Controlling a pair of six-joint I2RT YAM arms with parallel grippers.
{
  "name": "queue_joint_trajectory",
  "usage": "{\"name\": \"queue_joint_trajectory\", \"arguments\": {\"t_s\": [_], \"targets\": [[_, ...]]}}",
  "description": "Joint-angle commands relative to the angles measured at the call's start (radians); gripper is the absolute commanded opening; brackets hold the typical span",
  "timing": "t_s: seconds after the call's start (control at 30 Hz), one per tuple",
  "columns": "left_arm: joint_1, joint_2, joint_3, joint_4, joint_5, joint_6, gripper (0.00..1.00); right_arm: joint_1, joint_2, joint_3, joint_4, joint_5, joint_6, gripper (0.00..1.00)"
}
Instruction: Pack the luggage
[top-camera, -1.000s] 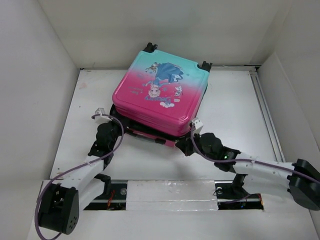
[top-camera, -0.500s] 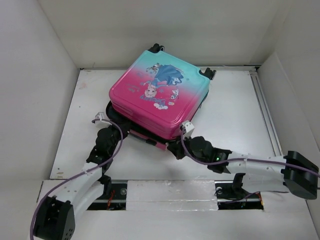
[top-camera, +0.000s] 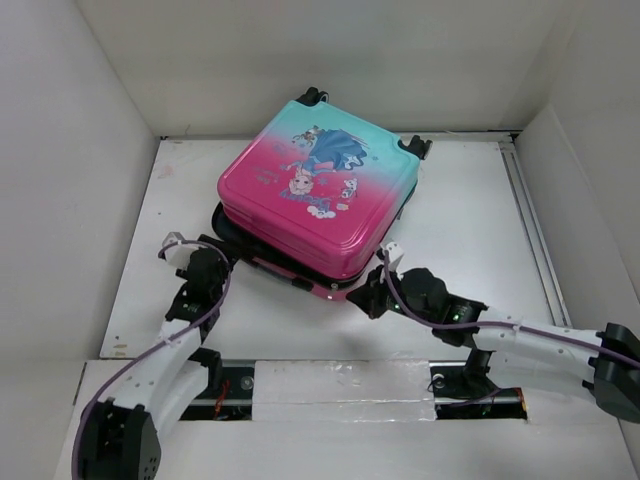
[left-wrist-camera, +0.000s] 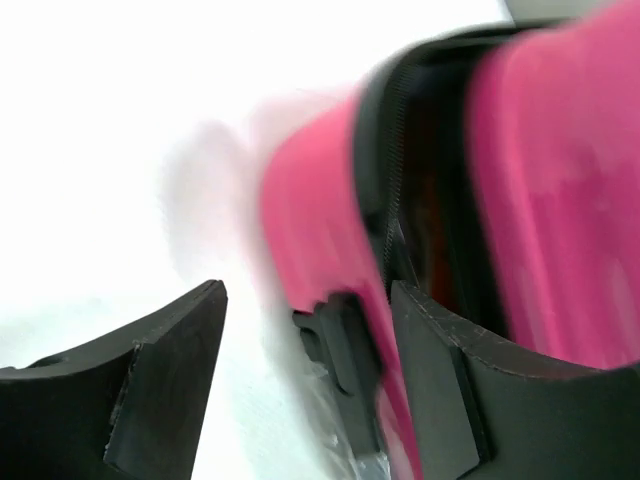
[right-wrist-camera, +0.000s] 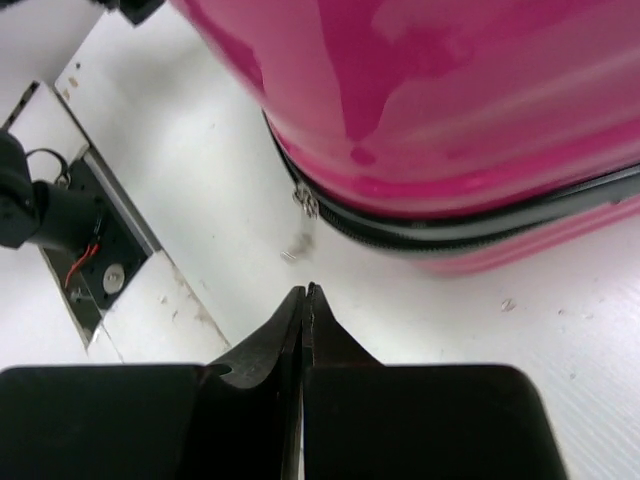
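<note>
Both of my arms lie low over the table (top-camera: 470, 230), reaching to the near side of the luggage (top-camera: 315, 195). My left gripper (top-camera: 208, 258) has its fingers spread apart at the near-left corner of the case. Its wrist camera is blurred, but the pink lower shell and a dark gap along the black seam show just ahead of the fingers. I cannot tell whether they touch. My right gripper (top-camera: 368, 298) has its fingers pressed together on nothing, the tip just short of the near-right corner. Its camera shows the black zipper band (right-wrist-camera: 450, 235) and a small metal pull (right-wrist-camera: 305, 200) ahead of the tip, apart from it. Beyond them the case lies flat and askew, pink end near, teal end and wheels (top-camera: 312, 95) toward the back wall.
</note>
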Motion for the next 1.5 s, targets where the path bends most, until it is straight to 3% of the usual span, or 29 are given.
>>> {"name": "queue_joint_trajectory", "arguments": {"t_s": [0.0, 0.13, 0.17, 0.3, 0.43, 0.6, 0.63, 0.7, 0.8, 0.9, 1.07, 1.23, 1.47], "targets": [[0.071, 0.093, 0.060, 0.045, -0.008, -0.027, 0.62, -0.001, -0.015, -0.009, -0.003, -0.067, -0.014, 0.00], [0.081, 0.128, 0.099, 0.135, 0.012, 0.002, 0.58, -0.001, -0.087, -0.021, -0.056, -0.014, -0.014, 0.28], [0.081, 0.141, 0.100, 0.135, 0.012, 0.002, 0.55, -0.001, -0.099, -0.021, -0.084, -0.014, -0.025, 0.30], [0.081, 0.177, 0.136, 0.125, 0.002, 0.013, 0.54, -0.001, -0.119, -0.011, -0.118, -0.003, -0.043, 0.35], [0.081, 0.135, 0.069, 0.224, 0.022, 0.031, 0.54, -0.001, -0.093, -0.011, -0.118, -0.024, -0.052, 0.35], [0.081, 0.298, 0.165, 0.183, 0.022, 0.078, 0.51, -0.001, -0.098, -0.011, -0.131, 0.018, -0.043, 0.36], [0.081, 0.324, 0.165, 0.200, 0.031, 0.079, 0.49, -0.001, -0.107, 0.003, -0.162, 0.031, -0.043, 0.38], [0.081, 0.374, 0.165, 0.227, 0.043, 0.079, 0.26, -0.030, -0.121, 0.022, -0.209, 0.060, -0.043, 0.42], [0.081, 0.416, 0.156, 0.266, 0.072, 0.100, 0.00, -0.088, -0.148, 0.048, -0.294, 0.129, -0.043, 0.50], [0.081, 0.436, 0.147, 0.298, 0.127, 0.131, 0.00, -0.211, -0.148, 0.060, -0.315, 0.129, -0.054, 0.54], [0.042, 0.385, 0.078, 0.335, 0.153, 0.175, 0.00, -0.441, -0.029, 0.072, -0.193, 0.013, -0.089, 0.48], [0.042, 0.301, -0.032, 0.344, 0.274, 0.175, 0.00, -0.613, 0.164, 0.118, 0.046, -0.132, -0.054, 0.47], [0.032, 0.174, -0.114, 0.333, 0.388, 0.175, 0.00, -0.658, 0.517, 0.347, 0.224, -0.339, -0.043, 0.45]]}}
